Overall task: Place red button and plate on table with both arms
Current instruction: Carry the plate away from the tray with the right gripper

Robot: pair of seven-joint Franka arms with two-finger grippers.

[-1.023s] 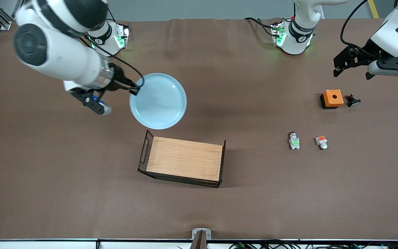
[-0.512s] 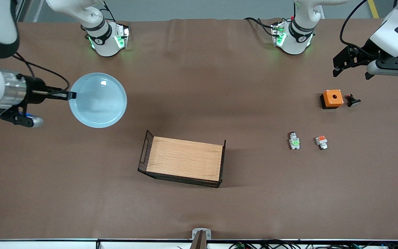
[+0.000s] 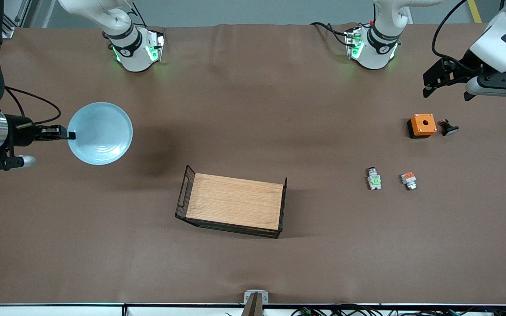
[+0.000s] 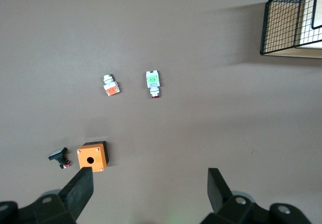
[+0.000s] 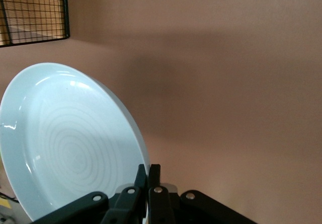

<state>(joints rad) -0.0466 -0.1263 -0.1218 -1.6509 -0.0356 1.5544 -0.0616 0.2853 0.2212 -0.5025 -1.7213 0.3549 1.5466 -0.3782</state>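
Over the brown-matted table (image 3: 253,109) at the right arm's end, the round pale blue plate (image 3: 100,133) is pinched by its rim alone in the right gripper (image 3: 69,135), so it could slip or tip, while the tiny green-blocked red button (image 3: 374,179) lies on the mat on the tray side of the waiting, wide-open left gripper (image 4: 149,190).

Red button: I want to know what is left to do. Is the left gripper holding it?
No. The red button lies on the table beside the orange-block part, while the left gripper hangs open, empty.

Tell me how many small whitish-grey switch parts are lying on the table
2, side by side toward the left arm's end. The red button with the green block lies closer to the wooden tray; the orange-block part lies beside it. None looks hidden.
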